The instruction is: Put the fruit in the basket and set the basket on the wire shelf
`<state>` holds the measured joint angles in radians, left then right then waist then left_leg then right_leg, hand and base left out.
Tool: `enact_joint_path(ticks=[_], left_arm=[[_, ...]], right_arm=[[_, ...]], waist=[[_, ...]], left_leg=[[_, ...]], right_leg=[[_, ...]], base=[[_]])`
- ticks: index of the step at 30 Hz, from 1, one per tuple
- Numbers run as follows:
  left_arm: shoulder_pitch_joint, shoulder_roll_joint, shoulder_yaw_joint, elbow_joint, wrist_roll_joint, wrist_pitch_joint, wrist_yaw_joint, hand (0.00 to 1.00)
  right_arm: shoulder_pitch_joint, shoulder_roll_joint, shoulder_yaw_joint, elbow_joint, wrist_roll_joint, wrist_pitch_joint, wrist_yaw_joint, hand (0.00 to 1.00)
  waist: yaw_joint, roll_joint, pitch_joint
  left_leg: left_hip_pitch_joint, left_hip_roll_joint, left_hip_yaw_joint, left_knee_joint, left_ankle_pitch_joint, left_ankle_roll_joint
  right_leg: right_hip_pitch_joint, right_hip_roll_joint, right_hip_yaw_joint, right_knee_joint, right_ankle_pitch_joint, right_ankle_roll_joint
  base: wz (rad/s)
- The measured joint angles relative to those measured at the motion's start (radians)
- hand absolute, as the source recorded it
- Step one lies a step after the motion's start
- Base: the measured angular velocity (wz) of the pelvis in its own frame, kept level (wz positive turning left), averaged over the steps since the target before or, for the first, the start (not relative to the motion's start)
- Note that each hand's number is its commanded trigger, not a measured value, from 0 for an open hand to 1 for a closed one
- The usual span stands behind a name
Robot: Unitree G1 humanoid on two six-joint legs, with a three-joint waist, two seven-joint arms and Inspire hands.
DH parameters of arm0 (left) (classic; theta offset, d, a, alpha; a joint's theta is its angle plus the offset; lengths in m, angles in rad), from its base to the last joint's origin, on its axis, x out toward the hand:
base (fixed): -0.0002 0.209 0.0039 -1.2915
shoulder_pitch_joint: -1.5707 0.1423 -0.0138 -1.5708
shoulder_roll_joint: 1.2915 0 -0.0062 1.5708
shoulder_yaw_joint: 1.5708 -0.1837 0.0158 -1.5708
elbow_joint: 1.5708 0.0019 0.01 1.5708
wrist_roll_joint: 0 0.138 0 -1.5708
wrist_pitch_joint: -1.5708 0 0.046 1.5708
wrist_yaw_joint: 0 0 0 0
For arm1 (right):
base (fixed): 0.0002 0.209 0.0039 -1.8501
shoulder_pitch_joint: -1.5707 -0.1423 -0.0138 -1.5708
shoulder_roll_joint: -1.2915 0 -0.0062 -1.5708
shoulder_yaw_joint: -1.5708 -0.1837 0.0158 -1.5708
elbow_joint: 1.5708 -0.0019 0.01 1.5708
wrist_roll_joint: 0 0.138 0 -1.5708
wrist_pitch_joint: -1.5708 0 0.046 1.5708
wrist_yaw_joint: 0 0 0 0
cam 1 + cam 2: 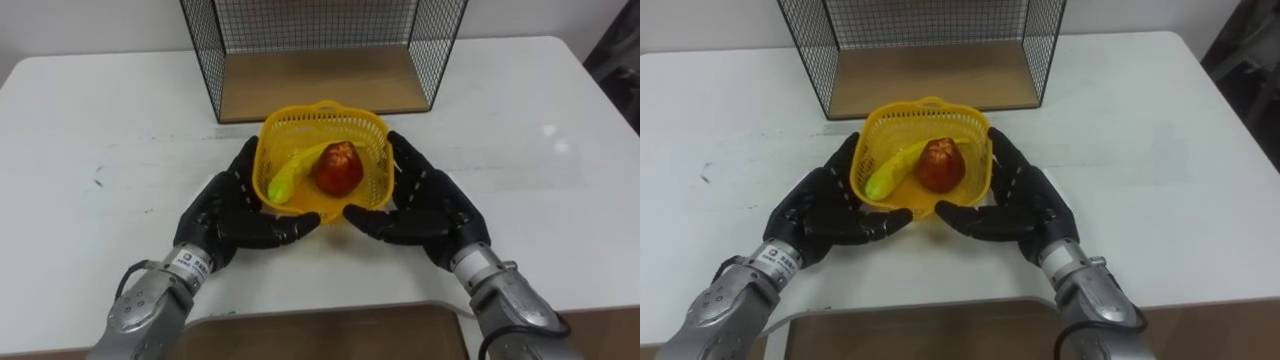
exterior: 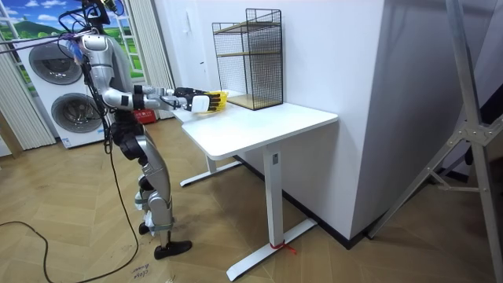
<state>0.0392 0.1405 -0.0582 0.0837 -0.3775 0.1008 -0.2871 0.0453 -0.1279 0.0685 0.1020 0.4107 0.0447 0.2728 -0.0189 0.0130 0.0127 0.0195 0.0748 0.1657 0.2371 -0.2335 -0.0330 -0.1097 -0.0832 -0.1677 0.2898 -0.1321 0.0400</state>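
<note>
Stands at the long side of a white desk [image 1: 100,120], at the room view's left, with both arms stretched forward over the top. Cups a yellow basket [image 1: 290,125] between the left hand [image 1: 225,215] and the right hand [image 1: 430,205], one on each side. On the left, fingers [image 1: 245,165] laid nearly straight along the basket's left wall, thumb reaching inward under the near edge. On the right, fingers [image 1: 405,160] likewise flat against the right wall, thumb pointing in toward the other, tips near but apart. Open palms pressed against the mesh on both sides. Inside the basket, a red apple [image 1: 339,168] toward the right and a yellow-green banana [image 1: 285,180] lying slantwise at its left, touching it. Directly beyond the basket, close to its far rim, a black wire shelf [image 1: 320,85] with a wooden bottom board, open toward the robot. In the room view, a second board higher up in the shelf. Cannot tell whether the basket rests on the desk or hangs just above it. Behind the robot in the room view, white washing machines [image 2: 55,86] against the wall, on a wooden floor [image 2: 78,204].
</note>
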Motion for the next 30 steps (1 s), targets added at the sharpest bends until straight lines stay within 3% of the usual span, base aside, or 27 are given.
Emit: enact_joint_path(ticks=[14, 30], left_arm=[[-0.006, 0.004, 0.018, -0.09, 0.018, -0.009, -0.003, 0.0], [-0.006, 0.005, 0.02, -0.119, 0.017, -0.019, -0.003, 0.0]], right_arm=[[-0.069, 0.002, -0.011, -0.014, -0.049, 0.0, -0.017, 0.0], [-0.068, 0.002, -0.011, -0.058, -0.047, 0.0, -0.041, 0.0]], waist=[[0.002, -0.011, -0.007], [0.001, -0.011, -0.0055]], left_leg=[[-0.007, 0.0, -0.002, 0.005, 0.0, 0.0], [-0.008, 0.001, -0.004, 0.003, 0.0, 0.0]], right_leg=[[-0.009, -0.002, -0.002, 0.01, 0.001, -0.001], [-0.003, -0.002, -0.011, 0.0, 0.002, -0.003]], base=[[0.0], [0.0]])
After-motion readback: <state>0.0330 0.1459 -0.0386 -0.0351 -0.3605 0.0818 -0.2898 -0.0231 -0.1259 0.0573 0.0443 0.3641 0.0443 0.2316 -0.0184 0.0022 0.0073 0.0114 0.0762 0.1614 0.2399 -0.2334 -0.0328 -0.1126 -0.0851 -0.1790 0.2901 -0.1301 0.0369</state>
